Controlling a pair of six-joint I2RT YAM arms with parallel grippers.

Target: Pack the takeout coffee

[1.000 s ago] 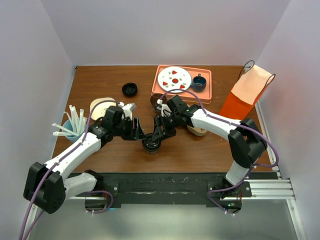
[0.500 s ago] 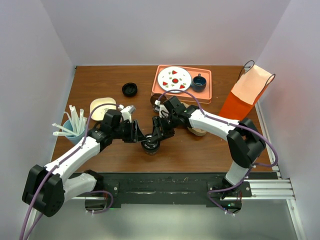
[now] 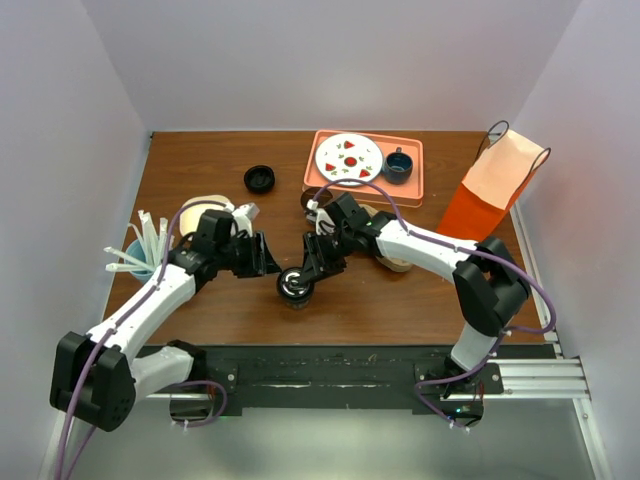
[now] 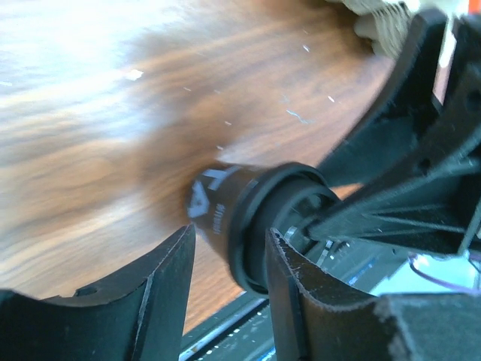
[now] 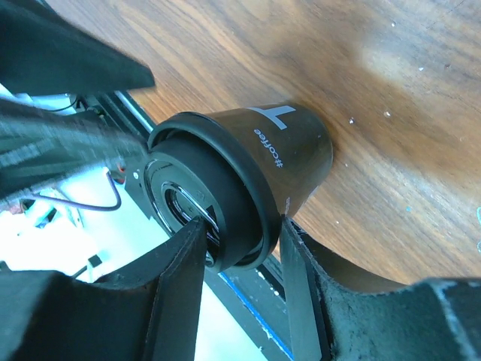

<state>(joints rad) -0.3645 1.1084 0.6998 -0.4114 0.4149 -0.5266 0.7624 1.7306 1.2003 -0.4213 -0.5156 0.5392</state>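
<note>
The right gripper (image 5: 240,226) is clamping the round black lid of the takeout coffee (image 5: 289,150) between its fingers, while the left gripper (image 4: 229,237) is hanging parted and empty just beyond the cup, on the side away from the orange paper bag (image 3: 480,205). The cup is standing on the table (image 3: 400,300), well left of that bag. Grasping looks to be the step in hand; next the cup is needing a level lift and a carry into that bag's open mouth.

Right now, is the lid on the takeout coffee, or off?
On. The black lid sits over the rim of the takeout coffee in both wrist views; whether it is fully pressed down, cannot tell.
</note>
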